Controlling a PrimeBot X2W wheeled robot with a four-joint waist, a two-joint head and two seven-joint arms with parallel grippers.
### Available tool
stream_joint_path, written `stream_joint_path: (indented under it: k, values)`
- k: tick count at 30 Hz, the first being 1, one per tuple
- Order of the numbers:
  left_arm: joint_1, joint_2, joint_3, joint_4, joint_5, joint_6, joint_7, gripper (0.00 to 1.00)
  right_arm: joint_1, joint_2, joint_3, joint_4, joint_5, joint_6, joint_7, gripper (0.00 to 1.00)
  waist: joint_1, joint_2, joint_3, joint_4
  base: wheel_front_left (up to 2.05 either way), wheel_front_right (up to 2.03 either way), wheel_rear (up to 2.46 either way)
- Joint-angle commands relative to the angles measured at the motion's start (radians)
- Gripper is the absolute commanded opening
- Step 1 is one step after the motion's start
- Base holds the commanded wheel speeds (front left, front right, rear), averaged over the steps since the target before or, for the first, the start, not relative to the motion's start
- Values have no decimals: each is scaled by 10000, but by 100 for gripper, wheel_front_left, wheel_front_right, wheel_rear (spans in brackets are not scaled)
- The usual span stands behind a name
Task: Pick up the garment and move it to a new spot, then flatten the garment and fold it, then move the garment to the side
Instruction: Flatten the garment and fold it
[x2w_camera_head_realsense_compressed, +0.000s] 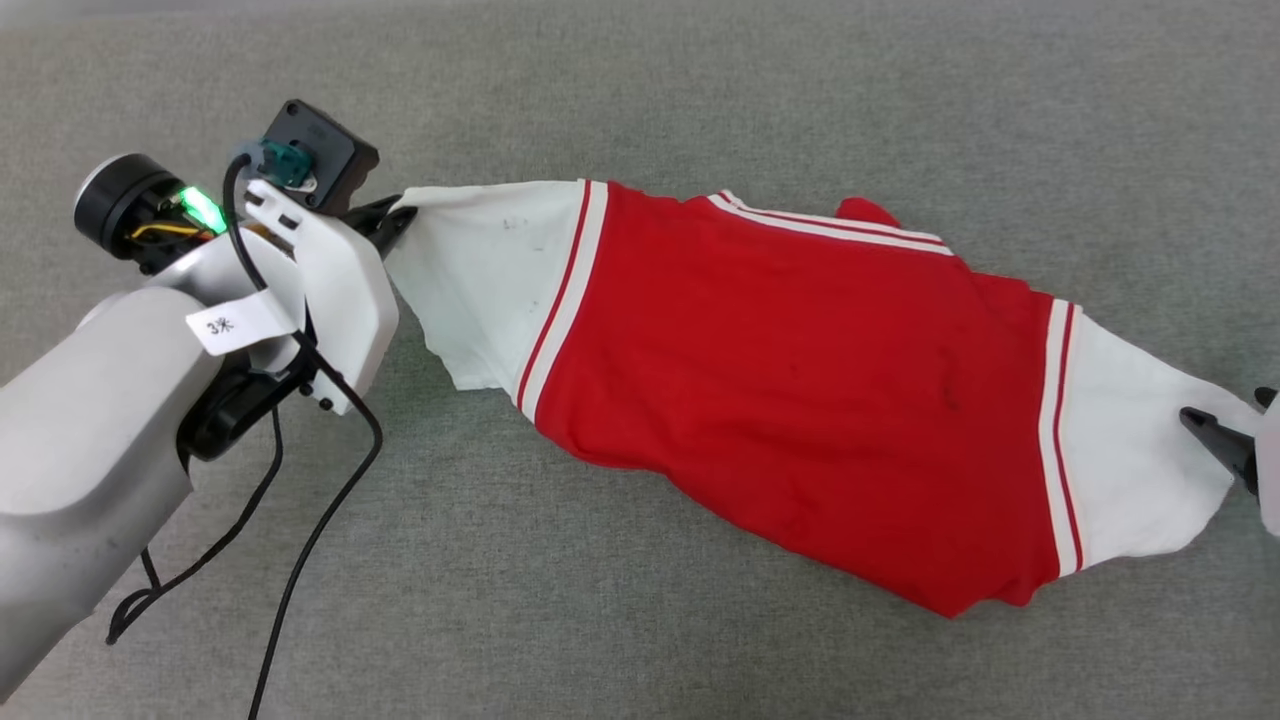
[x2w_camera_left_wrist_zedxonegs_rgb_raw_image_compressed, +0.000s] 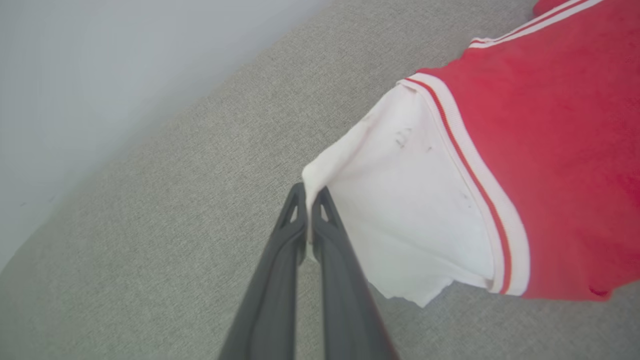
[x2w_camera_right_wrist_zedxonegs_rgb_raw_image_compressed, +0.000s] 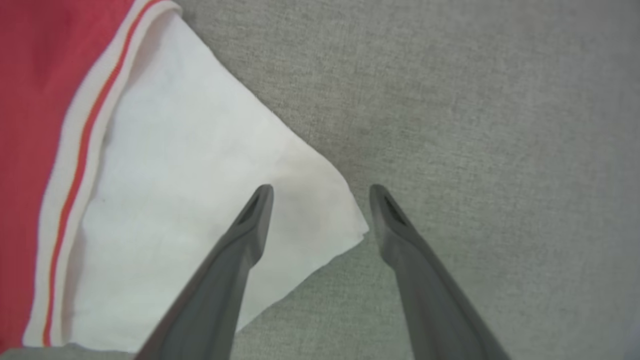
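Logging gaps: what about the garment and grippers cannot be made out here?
- Garment, head view: underside hidden against the grey surface.
- Right gripper, head view: cut off by the right edge; right wrist view leaves unclear whether its open fingers touch the sleeve.
- Left gripper, left wrist view: how much cloth it pinches is hidden by its own fingers.

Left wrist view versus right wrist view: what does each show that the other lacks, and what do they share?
Left wrist view: the left pincer shut on a white sleeve, and a pale area beyond the grey surface. Right wrist view: the right pincer open, with the other sleeve reaching between its fingers. Both: the garment, red with striped trim, on that grey surface.
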Motion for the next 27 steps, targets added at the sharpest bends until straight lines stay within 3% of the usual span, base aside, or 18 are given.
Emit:
stream_joint_path:
  k: [1,12,13,14,27]
  values:
    - [-122,-35,27,-63,89,34,-44,0,-192,142,75,263,45,-14,-173,100,0,0,225,132,0,0,0]
    - [-202,-203,-43,-10,85,-25,-170,0,239,585,1478,1453,604,44,-615,100,0,0,517,247,0,0,0]
    - [-183,-203,-52,28,78,-38,-167,0,245,541,1570,1472,643,47,-674,19,0,0,492,228,0,0,0]
    - [-157,-200,-58,60,58,-56,-181,0,192,497,1605,1474,707,47,-758,0,0,0,463,203,0,0,0]
    - [-1,-166,113,114,126,43,-1022,0,-976,-646,1019,836,355,-16,-3003,0,0,0,-623,-39,0,0,0]
